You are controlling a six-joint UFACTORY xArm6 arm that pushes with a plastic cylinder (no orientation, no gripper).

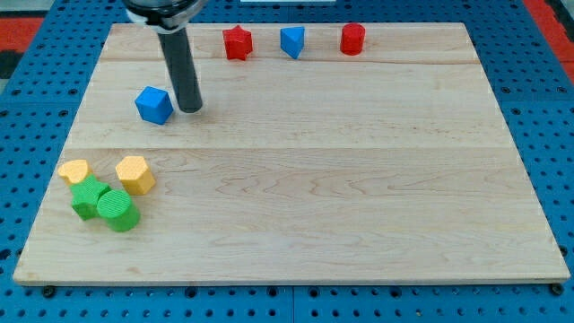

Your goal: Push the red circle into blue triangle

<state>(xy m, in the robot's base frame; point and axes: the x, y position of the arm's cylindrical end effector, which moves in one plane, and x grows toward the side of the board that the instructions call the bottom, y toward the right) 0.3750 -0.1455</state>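
Near the view's top right of the wooden board [296, 206]: red circle [352, 39], a short cylinder standing upright on its flat end, round in plan, so no long axis and no pointing direction discernible. Just to its left, apart from it: blue triangle [292, 41], one corner aimed toward the view's bottom. Further left in the same row: red star [237, 42], apart from the triangle. Well apart from the red circle, toward the view's left and lower: my tip [190, 109], the end of a straight dark rod, planted on the board, with the triangle and star lying between in horizontal terms. No jaws on the rod, so nothing clasped and nothing carried; tip close beside the blue cube [154, 105] on that block's right, contact not determinable, a thin strip of wood seemingly visible between. At the view's lower left, clustered: yellow heart-like block [74, 170], yellow hexagon-like block [135, 174], green block [88, 197] of unclear shape, and green cylinder [118, 210], the two green pieces touching.
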